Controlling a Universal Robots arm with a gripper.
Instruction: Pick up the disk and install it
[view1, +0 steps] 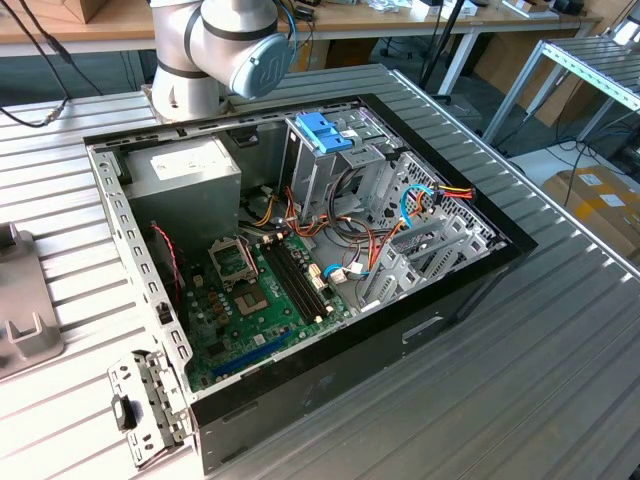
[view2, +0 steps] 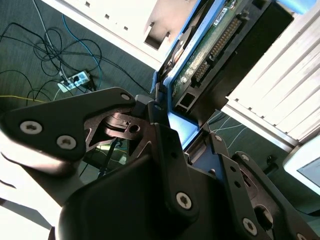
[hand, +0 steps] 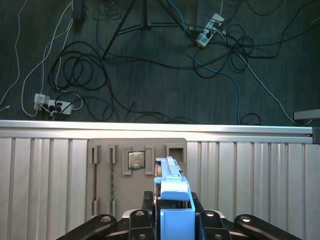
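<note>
Ribbed metal tabletop (view1: 560, 330) carries an open black computer case (view1: 400, 340) with its motherboard (view1: 270, 290) exposed. The grey arm (view1: 215, 50) stands at the tabletop's far edge. Inside the case, a grey power-supply box (view1: 185, 175) fills one corner and a blue plastic bracket (view1: 325, 130) tops the drive cage. In the first wrist view a grey holder plate (hand: 105, 175) lies beside the tabletop's edge, with dark floor and cables (hand: 150, 75) beyond. Over that plate the gripper (hand: 175, 222) is clamped on the disk (hand: 174, 197), held edge-on by its light blue rails.
</note>
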